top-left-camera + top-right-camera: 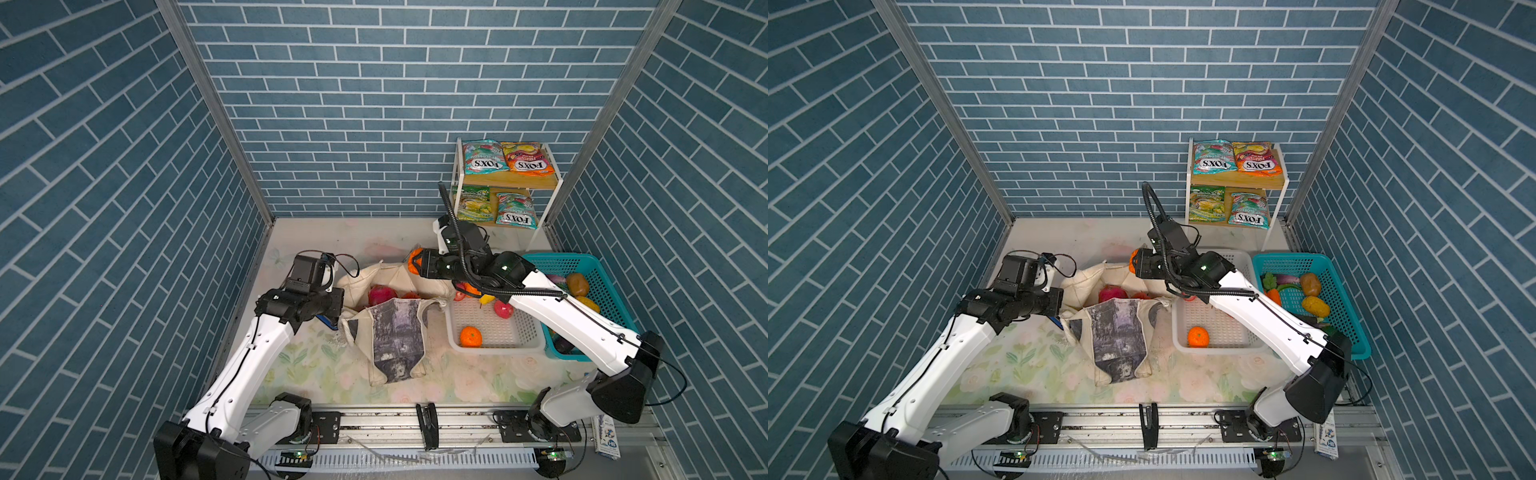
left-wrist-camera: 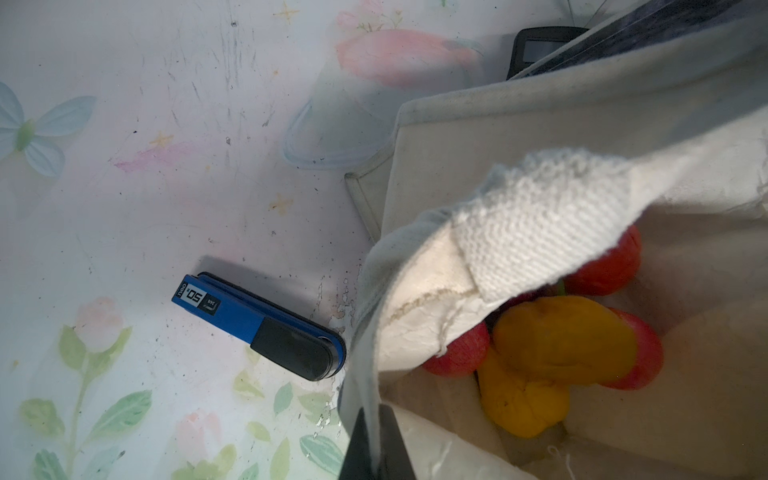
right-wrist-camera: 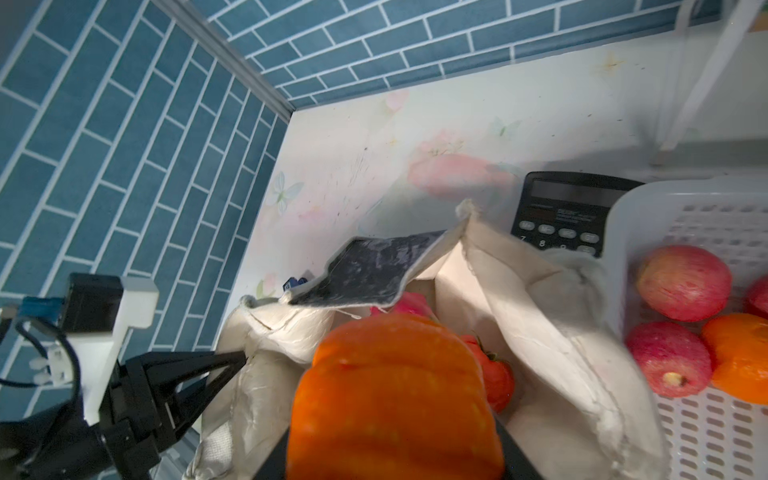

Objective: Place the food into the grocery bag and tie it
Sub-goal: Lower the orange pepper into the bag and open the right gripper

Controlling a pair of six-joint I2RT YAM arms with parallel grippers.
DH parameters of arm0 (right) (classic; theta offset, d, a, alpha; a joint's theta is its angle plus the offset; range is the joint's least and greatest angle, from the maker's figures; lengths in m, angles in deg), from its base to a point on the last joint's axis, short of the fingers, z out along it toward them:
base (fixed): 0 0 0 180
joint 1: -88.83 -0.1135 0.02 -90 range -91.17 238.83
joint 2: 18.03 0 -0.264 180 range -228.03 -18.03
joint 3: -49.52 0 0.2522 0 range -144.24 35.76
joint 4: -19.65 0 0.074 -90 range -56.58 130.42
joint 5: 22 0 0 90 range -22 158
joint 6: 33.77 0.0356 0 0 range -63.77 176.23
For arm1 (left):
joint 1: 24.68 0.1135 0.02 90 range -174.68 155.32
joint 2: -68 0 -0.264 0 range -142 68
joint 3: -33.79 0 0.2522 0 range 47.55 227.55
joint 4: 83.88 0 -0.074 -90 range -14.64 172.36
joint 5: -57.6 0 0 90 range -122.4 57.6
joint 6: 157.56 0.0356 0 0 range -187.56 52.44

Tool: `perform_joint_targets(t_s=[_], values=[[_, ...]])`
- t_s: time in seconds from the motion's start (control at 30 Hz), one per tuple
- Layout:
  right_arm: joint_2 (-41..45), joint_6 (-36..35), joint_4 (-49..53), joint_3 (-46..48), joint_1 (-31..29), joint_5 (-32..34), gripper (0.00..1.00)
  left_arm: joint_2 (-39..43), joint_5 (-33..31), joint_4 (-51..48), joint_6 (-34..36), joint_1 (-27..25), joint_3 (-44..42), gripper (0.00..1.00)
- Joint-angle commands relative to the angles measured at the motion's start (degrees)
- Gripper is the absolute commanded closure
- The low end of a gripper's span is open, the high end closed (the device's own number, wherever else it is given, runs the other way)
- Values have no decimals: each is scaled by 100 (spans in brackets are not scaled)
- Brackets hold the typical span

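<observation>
The cream grocery bag (image 1: 397,332) (image 1: 1119,332) stands open mid-table, print panel facing the front. My left gripper (image 2: 378,449) (image 1: 337,323) is shut on the bag's left rim and holds the cloth taut. Inside lie a pink dragon fruit (image 1: 382,296), a yellow piece (image 2: 557,345) and red apples (image 2: 457,353). My right gripper (image 3: 395,415) (image 1: 413,262) is shut on an orange ribbed piece of food (image 3: 390,395), which hangs just above the bag's far right rim. Its fingers are mostly hidden by that piece.
A white basket (image 1: 498,347) right of the bag holds a tangerine (image 1: 471,336) and apples (image 3: 683,282). A teal basket (image 1: 598,282) of vegetables stands further right. FOX'S packets (image 1: 486,160) lie on a back shelf. A blue stapler (image 2: 257,328) and black calculator (image 3: 569,212) flank the bag.
</observation>
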Motion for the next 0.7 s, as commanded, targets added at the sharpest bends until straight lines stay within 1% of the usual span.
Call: perform_joint_targets(t_s=[0.0,0.13,0.3,0.67], values=[[-185,-409,141,-251,-97,-155,57,42,182,-19,50,24,-30,95],[-435,-551,228,-422,-179,-303,57,78,335,39,68,24,-56,95],[-741,-642,367,-638,-264,-534,57,67,380,51,68,24,-57,95],[-1238,-920,763,-1004,-503,-731,56,52,220,9,64,24,-48,95]])
